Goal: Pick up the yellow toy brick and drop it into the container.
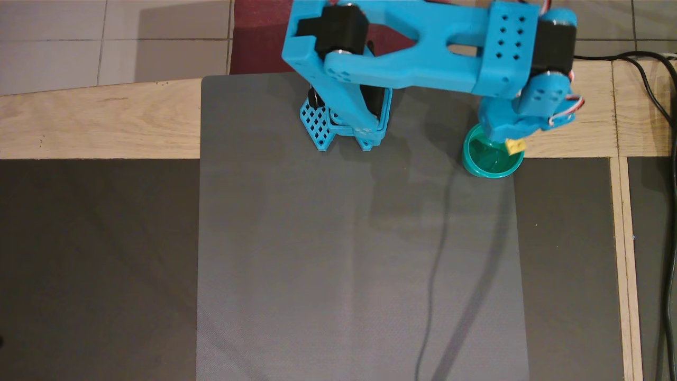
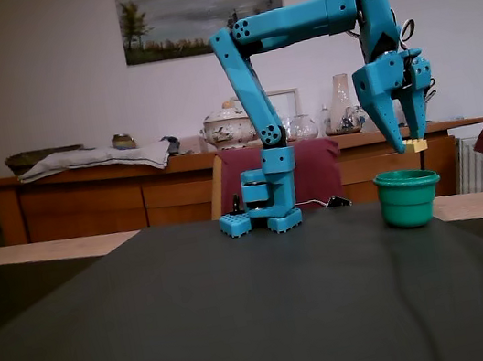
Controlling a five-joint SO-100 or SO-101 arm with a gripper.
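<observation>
Pinched between the two tips of the blue tool is the yellow toy brick, which hangs in the air above the container with a clear gap down to the rim, as the fixed view shows. From overhead, the brick sits over the right-hand edge of the container rather than its middle, so a release here might clip the rim; that is a judgement, since the angle could mislead. The brick looks like hard moulded plastic: probably very light, stiff, not fragile, and smooth enough on its flat sides to slip if the grip loosens. The sensible hold is across its two long flat sides, and the tips seem to grip it from opposite sides, though which faces they press cannot be told. The cup is glossy inside, so the brick would likely slide or bounce a little on landing. The desk is pale wood with darker inset panels, and a grey mat covers its middle; the arm's base stands at the mat's far edge and the container rests at its right margin. Behind, the fixed view shows a wooden sideboard with crockery, a landscape painting on a white wall, and dark red chairs.
</observation>
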